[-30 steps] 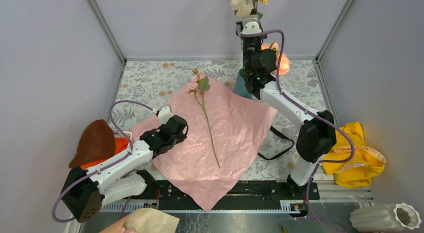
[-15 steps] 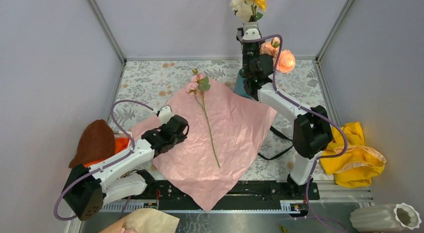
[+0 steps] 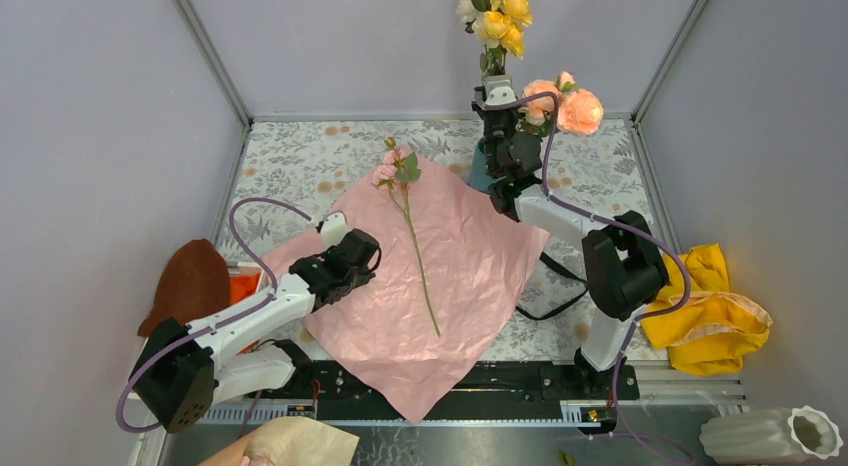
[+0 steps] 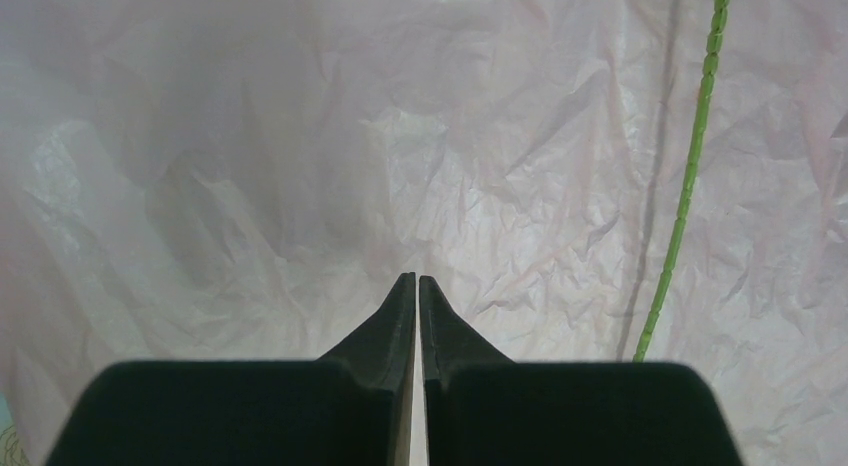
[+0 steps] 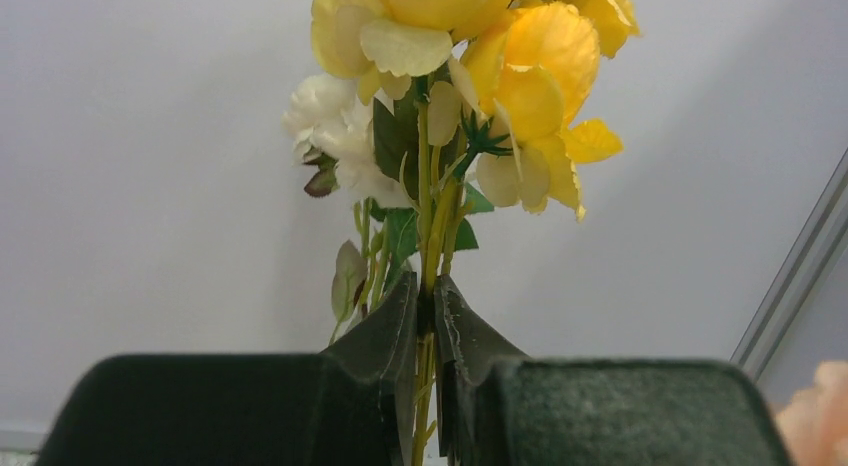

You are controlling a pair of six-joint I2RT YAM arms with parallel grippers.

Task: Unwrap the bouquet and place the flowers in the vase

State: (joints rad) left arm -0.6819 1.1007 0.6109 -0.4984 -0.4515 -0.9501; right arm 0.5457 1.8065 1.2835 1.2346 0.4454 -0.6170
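Observation:
The wrapping lies open as a crinkled pink sheet (image 3: 450, 276) on the table. One flower with pink blooms and a long green stem (image 3: 415, 236) rests on it; the stem (image 4: 690, 176) also shows in the left wrist view. My left gripper (image 3: 366, 254) (image 4: 417, 281) is shut and empty over the sheet's left part. At the back my right gripper (image 3: 493, 76) (image 5: 427, 286) is shut on stems of yellow and cream flowers (image 3: 497, 11) (image 5: 470, 46), held upright above the teal vase (image 3: 479, 172), which the arm mostly hides. Peach roses (image 3: 570, 106) stand beside that arm, stems hidden.
A black ribbon (image 3: 555, 286) trails off the sheet's right edge. A yellow cloth (image 3: 710, 316) lies at the right wall, a white ribbed vase (image 3: 770, 436) on its side at the front right. A brown and orange object (image 3: 195, 286) sits left, tan paper (image 3: 290, 444) at the front.
My right gripper has come down with the yellow and cream flowers, so the whole bunch now shows lower down. The peach roses have shifted up and right. The left arm barely moved.

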